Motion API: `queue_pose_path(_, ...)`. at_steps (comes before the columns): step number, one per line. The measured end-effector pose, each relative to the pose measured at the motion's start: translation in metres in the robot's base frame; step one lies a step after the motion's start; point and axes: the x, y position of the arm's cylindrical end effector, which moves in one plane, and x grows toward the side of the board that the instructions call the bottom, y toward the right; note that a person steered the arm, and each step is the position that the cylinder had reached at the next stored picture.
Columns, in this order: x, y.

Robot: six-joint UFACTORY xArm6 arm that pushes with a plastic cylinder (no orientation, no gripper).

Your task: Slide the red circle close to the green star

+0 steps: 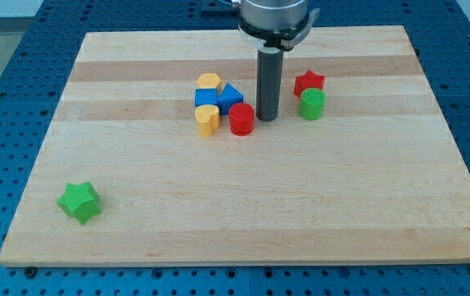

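The red circle (241,119) stands near the middle of the wooden board (243,205). The green star (80,201) lies far off at the view's lower left. My tip (268,118) rests on the board just to the right of the red circle, very close to it or touching it; I cannot tell which. The rod rises from there to the arm's head at the view's top.
A cluster sits left of the red circle: a yellow hexagon (209,82), a blue cube (206,99), a blue triangle (230,95) and a yellow heart (208,120). A red star (309,82) and a green cylinder (312,104) stand right of the rod.
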Motion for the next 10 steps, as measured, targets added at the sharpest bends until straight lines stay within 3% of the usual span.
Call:
queue_pose_path(4, 0.064, -0.103)
queue_pose_path(6, 0.100, -0.121)
queue_pose_path(10, 0.098, -0.170)
